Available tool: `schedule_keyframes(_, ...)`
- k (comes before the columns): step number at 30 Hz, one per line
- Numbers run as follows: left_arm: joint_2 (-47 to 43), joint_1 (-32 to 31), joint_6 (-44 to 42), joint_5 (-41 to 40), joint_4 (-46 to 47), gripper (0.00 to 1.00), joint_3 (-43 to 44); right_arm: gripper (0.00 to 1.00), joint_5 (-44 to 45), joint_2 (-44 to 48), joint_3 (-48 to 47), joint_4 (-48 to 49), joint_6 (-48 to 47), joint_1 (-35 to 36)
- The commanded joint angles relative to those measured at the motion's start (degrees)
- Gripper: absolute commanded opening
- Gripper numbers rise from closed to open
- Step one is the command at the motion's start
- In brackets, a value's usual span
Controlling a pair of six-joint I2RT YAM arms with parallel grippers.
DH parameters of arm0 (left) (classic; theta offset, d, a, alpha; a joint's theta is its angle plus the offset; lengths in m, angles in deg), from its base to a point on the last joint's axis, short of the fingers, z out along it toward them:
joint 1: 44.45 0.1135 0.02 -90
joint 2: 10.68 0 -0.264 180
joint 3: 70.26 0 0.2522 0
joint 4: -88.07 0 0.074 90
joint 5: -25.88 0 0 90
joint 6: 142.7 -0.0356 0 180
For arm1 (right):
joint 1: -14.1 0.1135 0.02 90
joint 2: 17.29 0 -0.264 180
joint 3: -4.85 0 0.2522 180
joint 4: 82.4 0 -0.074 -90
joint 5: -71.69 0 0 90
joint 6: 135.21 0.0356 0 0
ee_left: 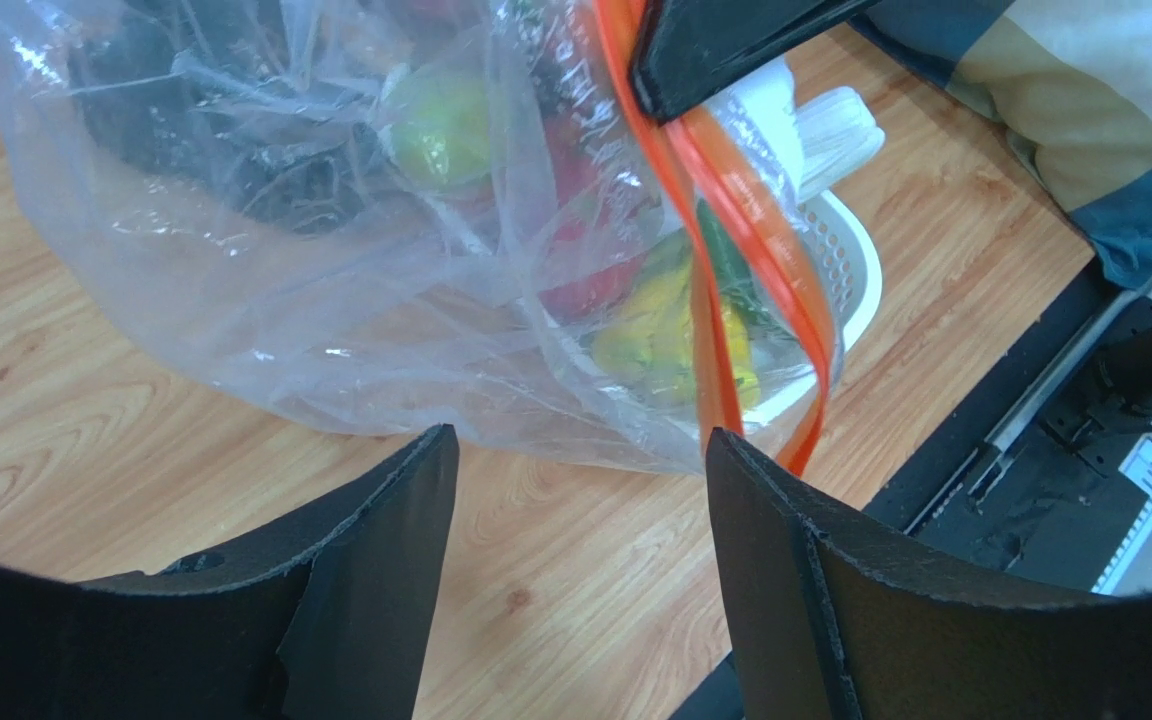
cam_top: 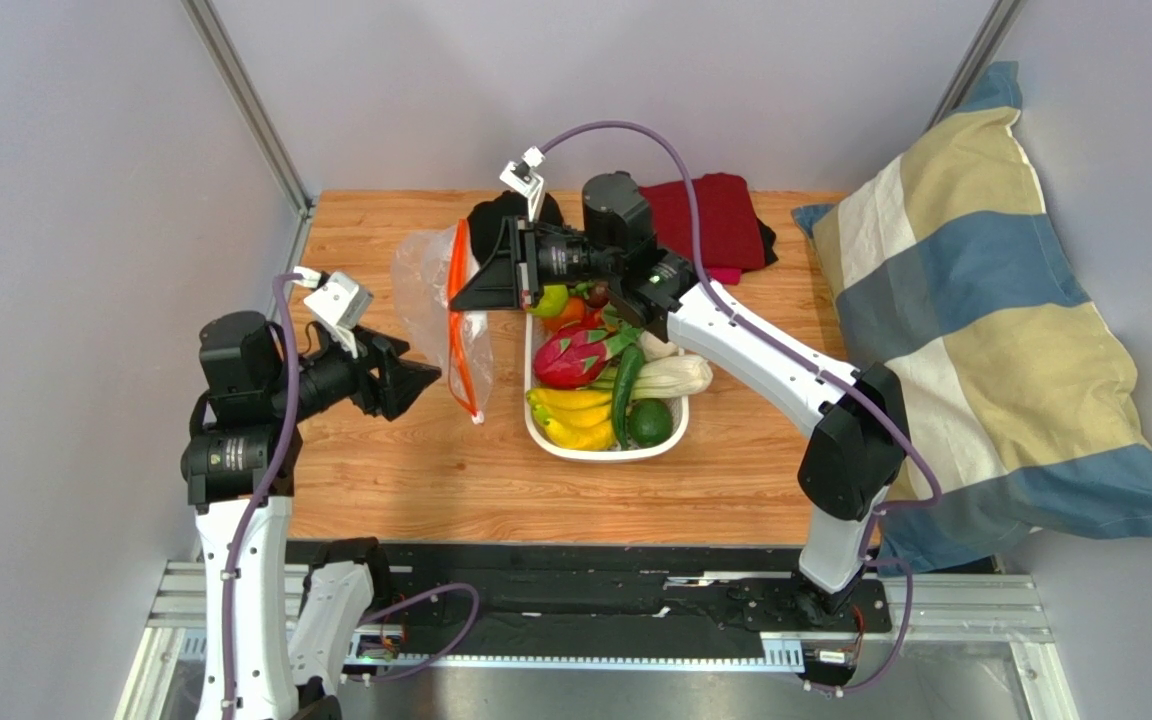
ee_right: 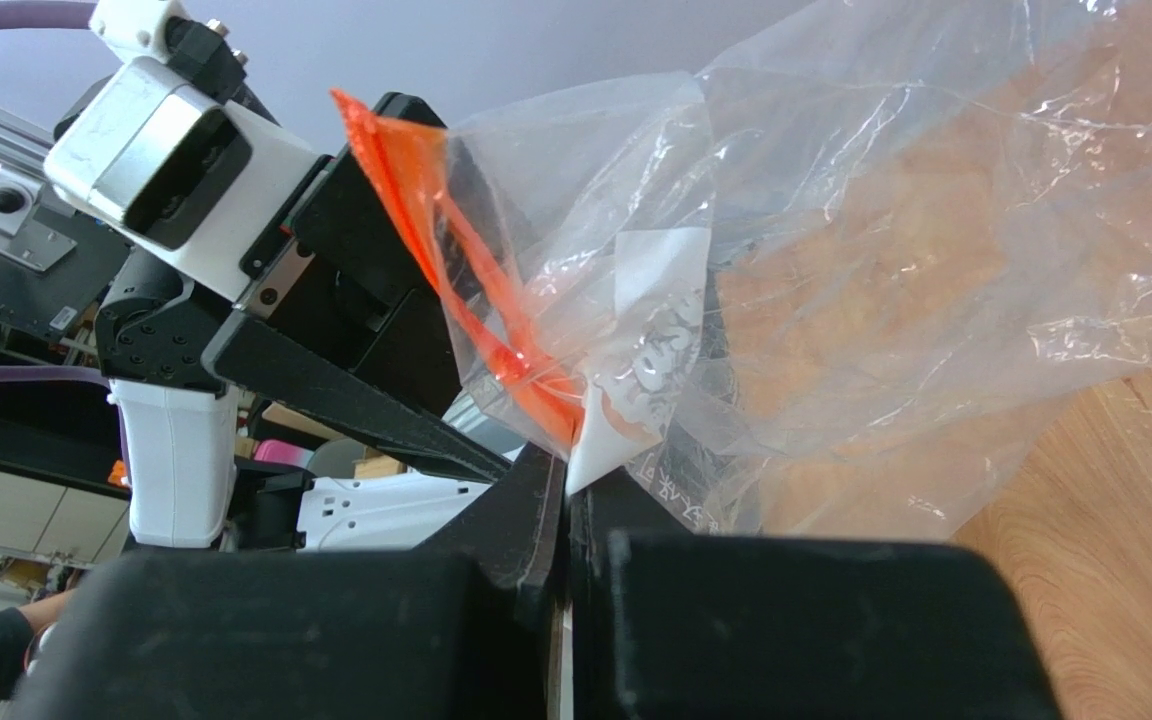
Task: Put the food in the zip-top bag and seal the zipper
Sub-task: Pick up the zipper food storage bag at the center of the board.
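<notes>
Clear zip-top bag (cam_top: 420, 288) in right tool (ee_right: 564, 483)

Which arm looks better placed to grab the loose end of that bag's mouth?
The left arm. Its jaws stand open with nothing between them, pointed at the hanging lower end of the zipper. The right arm is busy: its jaws are shut on the zip-top bag's mouth, about midway along the zipper.

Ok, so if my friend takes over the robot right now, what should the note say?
Right gripper: shut on the zip-top bag at its red zipper, holding it up.
Left gripper: open, near the bag's lower end, gripping nothing.
Dragon fruit, green fruit and the other food lie in the white basket; bag looks empty.
Done: bag gripped. To do: load the food, seal the zipper.
</notes>
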Motion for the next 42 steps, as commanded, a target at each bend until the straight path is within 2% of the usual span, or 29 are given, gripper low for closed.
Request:
schedule_keyframes(1, -1.2, -1.2, 3.0, 0.2, 6.1, 0.71, -1.9, 0.00, 1.5, -0.1, 0.3, 3.1, -0.3, 1.4)
schedule_keyframes(5, -1.9, -3.4, 5.5, -1.3, 9.0, 0.71, -3.0, 0.00, 1.1, -1.8, -1.9, 1.7, -0.3, 2.2)
schedule_keyframes(14, -1.4, -5.4, 6.4, -7.5, 9.8, 0.70, -4.2, 0.03, 4.0, -1.5, 0.7, 3.0, 1.2, 4.0)
schedule_keyframes(16, -1.4, -6.6, 7.7, -11.0, 9.8, 0.70, -4.4, 0.02, 3.4, -1.8, 1.0, 3.8, 2.0, 4.0)
schedule_keyframes(22, -1.3, -6.7, 9.7, -19.7, 10.7, 0.61, -5.1, 0.03, 3.0, -1.8, 2.6, 4.5, 4.1, 4.7)
schedule_keyframes(24, -1.3, -6.7, 10.4, -21.0, 10.9, 0.45, -5.0, 0.03, 2.5, -1.9, 3.4, 4.7, 4.3, 4.9)
schedule_keyframes(25, -1.3, -6.8, 10.4, -21.1, 10.2, 0.35, -4.6, 0.04, 2.5, -2.0, 3.6, 3.6, 3.6, 5.0)
schedule_keyframes(26, -1.3, -6.6, 10.3, -21.3, 9.4, 0.18, -4.2, 0.04, 2.4, -2.1, 3.5, 2.6, 2.9, 4.9)
schedule_keyframes(28, -1.9, -6.7, 10.2, -21.7, 7.1, 0.01, -3.1, 0.04, 2.0, -2.3, 3.3, -0.1, 0.0, 4.6)
schedule_keyframes(31, -3.3, -6.7, 9.4, -23.8, 2.2, 0.00, -1.7, 0.04, 1.2, -3.2, 2.7, -3.8, -3.5, 3.7)
schedule_keyframes(32, -3.4, -6.6, 9.2, -24.9, 0.8, 0.00, -1.3, 0.03, 2.1, -3.8, 2.1, -5.9, -8.1, 3.4)
schedule_keyframes(34, -3.3, -6.4, 8.8, -29.9, -4.0, 0.00, 0.5, 0.03, 3.2, -4.5, 1.1, -10.3, -12.0, 2.2)
schedule_keyframes(36, -2.1, -6.2, 8.6, -33.5, -7.3, 0.00, 2.8, 0.12, 4.6, -6.0, -0.2, -13.1, -17.1, 1.2)
schedule_keyframes(37, -1.5, -6.2, 8.7, -34.9, -10.3, 0.00, 3.5, 0.25, 4.7, -6.7, -0.8, -15.7, -18.5, 0.9)
schedule_keyframes(40, 0.6, -5.9, 9.1, -37.7, -13.4, 0.00, 5.1, 0.53, 5.8, -9.0, -3.6, -18.7, -22.8, 0.5)
schedule_keyframes(42, 2.3, -5.8, 9.2, -38.6, -14.2, 0.00, 5.4, 0.59, 6.3, -10.1, -5.0, -19.1, -23.9, 0.2)
